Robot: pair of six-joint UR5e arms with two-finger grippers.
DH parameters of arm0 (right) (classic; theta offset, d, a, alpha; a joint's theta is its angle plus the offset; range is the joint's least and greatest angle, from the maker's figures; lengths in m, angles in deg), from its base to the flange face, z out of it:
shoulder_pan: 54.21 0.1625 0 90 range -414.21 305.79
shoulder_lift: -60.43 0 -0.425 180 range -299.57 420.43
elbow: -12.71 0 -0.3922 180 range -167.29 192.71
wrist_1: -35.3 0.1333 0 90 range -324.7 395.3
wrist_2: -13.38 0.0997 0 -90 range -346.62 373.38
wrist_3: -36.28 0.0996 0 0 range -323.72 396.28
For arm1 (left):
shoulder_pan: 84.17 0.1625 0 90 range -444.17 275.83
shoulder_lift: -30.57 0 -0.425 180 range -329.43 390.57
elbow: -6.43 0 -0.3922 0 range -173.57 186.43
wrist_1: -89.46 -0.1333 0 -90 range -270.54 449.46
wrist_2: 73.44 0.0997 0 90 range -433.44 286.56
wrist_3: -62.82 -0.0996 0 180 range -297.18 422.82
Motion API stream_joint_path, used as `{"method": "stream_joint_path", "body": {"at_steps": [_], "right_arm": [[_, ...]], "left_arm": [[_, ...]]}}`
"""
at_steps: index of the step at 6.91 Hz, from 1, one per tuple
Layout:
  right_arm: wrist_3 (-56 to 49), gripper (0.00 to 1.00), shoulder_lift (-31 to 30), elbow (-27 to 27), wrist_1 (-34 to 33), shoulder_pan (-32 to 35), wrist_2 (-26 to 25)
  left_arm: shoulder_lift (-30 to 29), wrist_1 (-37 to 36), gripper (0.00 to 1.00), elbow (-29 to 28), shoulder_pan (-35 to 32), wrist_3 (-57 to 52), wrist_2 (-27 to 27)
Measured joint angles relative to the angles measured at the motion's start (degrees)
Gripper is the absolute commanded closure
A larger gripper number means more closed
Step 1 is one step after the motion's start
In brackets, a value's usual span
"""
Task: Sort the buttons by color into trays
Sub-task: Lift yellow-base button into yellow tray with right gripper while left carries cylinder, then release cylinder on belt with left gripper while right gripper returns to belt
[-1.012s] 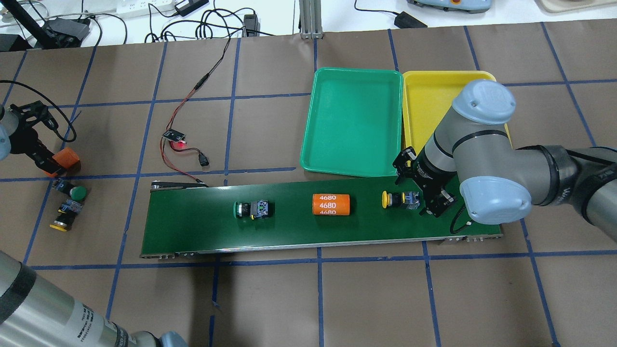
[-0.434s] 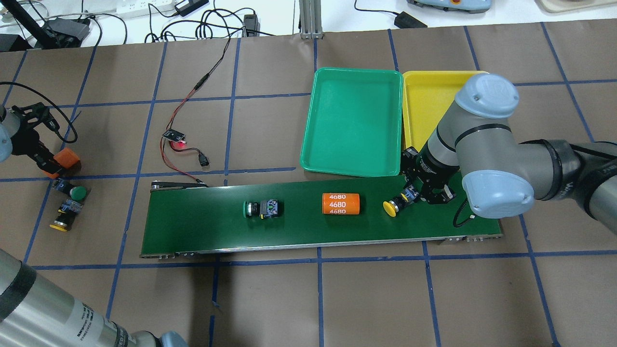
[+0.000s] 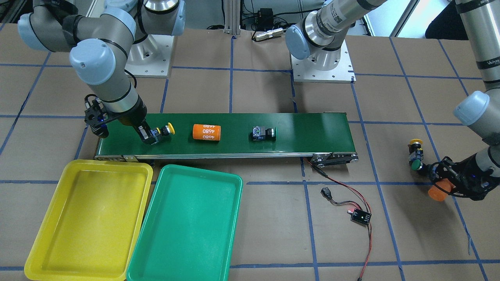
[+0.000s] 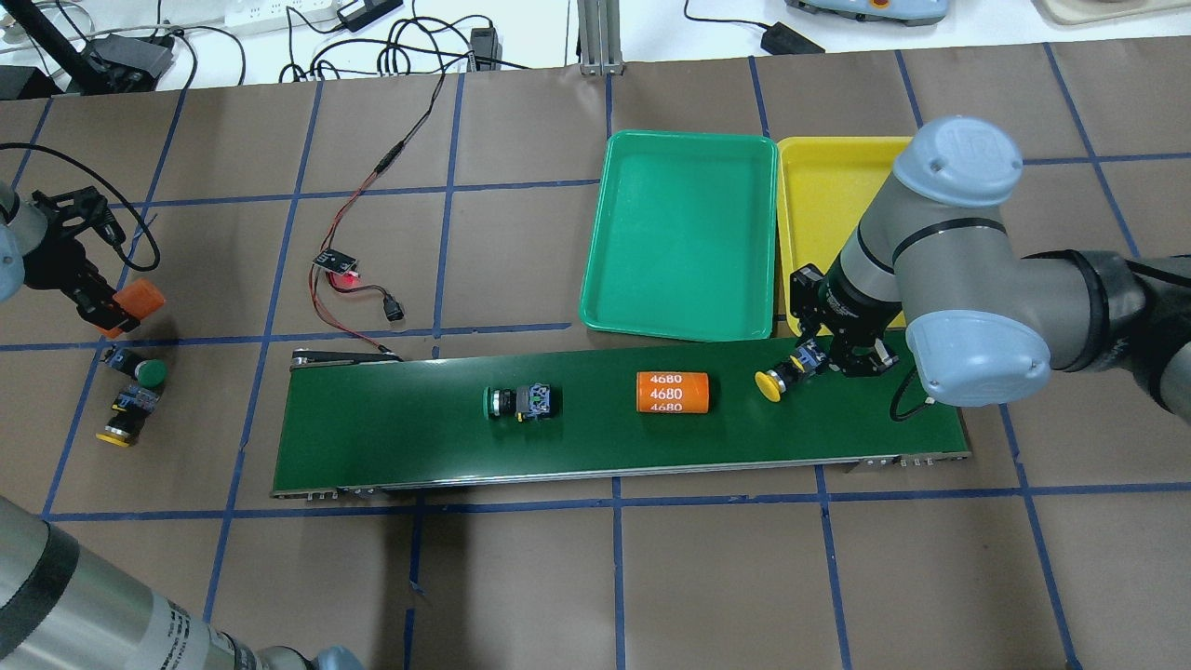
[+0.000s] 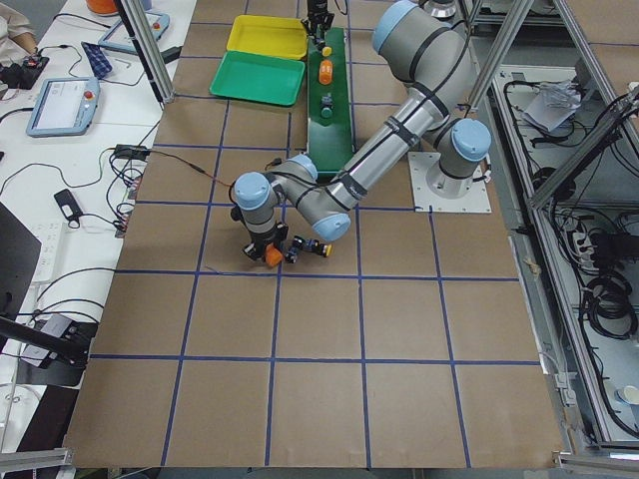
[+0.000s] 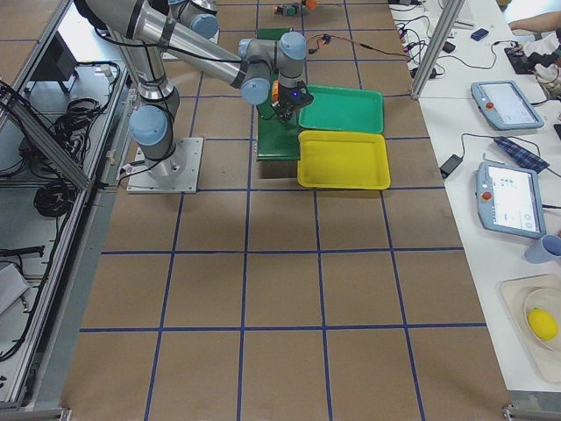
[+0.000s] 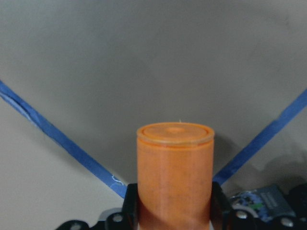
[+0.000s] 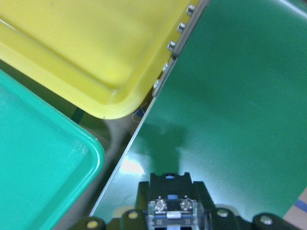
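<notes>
On the belt point(image 4: 391, 437), a cylinder point(image 4: 673, 393) between two buttons point(image 4: 521, 402); both trays point(image 4: 679, 233) side by side just beyond.

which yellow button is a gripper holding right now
The yellow button at the tray end of the conveyor belt, its body clamped in the right gripper. The other yellow button lies loose on the table beside a green one.

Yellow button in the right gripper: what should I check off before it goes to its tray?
1. Grip of right gripper on yellow button: ok, jaws shut on its body.
2. Lift off belt: cannot tell.
3. Room in yellow tray: ok, bare.
4. Gap to cylinder on belt: ok, apart.
5. Collision with left gripper: ok, far off, shut on other cylinder.
</notes>
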Motion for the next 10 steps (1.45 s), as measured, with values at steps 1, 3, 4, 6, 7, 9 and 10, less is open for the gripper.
{"method": "stream_joint_path", "body": {"at_steps": [1, 3, 4, 6, 7, 9, 10], "right_arm": [[-1.6, 1.0, -0.1, 2.8, 1.8, -0.5, -1.8], [-9.3, 1.0, 3.2, 10.1, 4.1, -4.4, -2.8], [-14.3, 1.0, 6.9, 14.5, 4.3, -6.5, -2.9], [-19.8, 0.57, 15.6, 22.1, 3.4, -8.8, -2.9], [-20.3, 0.01, 19.9, 24.4, 2.1, -9.1, -2.5], [-21.1, 0.0, 23.1, 25.5, 0.9, -9.2, -1.6], [-21.3, 0.0, 22.0, 25.2, 2.1, -9.3, -1.5]], "left_arm": [[2.5, 4.6, 1.0, 0.3, -3.5, -0.8, 0.2], [7.8, 12.2, 1.0, 1.4, -13.2, -1.3, 0.4], [10.8, 14.7, 1.0, 3.0, -18.5, -1.3, 0.3], [17.9, 16.2, 1.0, 10.4, -28.0, -4.1, 0.1], [22.3, 15.9, 1.0, 15.5, -31.7, -4.1, 0.1], [28.8, 15.2, 0.73, 22.6, -34.7, -2.8, -0.1], [30.8, 14.2, 0.27, 25.2, -34.9, -2.8, 0.0]]}}
